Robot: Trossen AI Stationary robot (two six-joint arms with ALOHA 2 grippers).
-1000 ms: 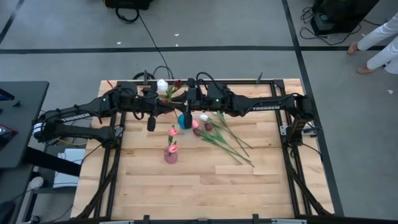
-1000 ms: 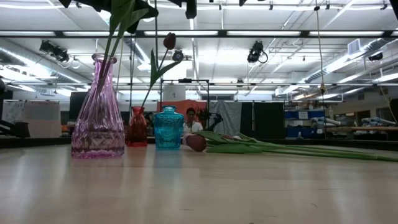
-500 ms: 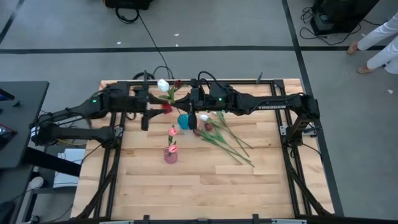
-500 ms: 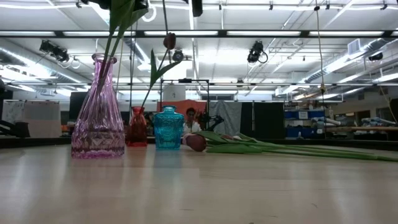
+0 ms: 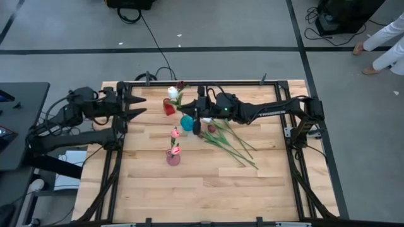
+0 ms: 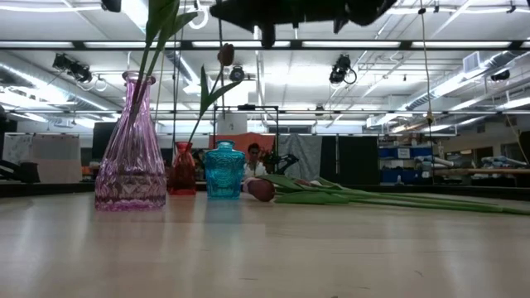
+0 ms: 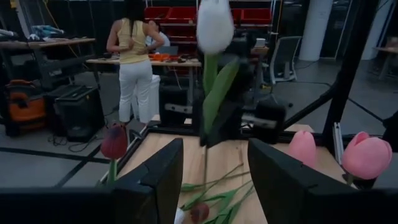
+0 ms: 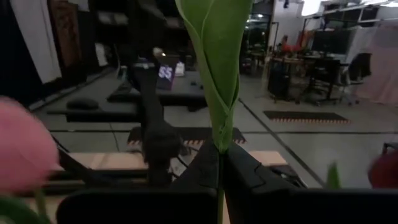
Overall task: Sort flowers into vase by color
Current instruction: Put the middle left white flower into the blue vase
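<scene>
1. White tulip (image 5: 172, 93) is hanging over the blue vase (image 5: 187, 122), stem pinched in my right gripper (image 5: 199, 116) jaws.
2. I'm risking missing the narrow neck.
3. Left gripper (image 5: 137, 106) is waiting at the counter (image 5: 208, 183) edge, jaws wide.

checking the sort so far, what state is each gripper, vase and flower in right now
left gripper: open, empty, near the table's left edge
right gripper: shut on a leafy stem, above the table's middle
pink vase: upright, holds stems
red vase: upright, holds a dark red tulip
blue vase: upright
loose tulips: lying flat on the table
</scene>
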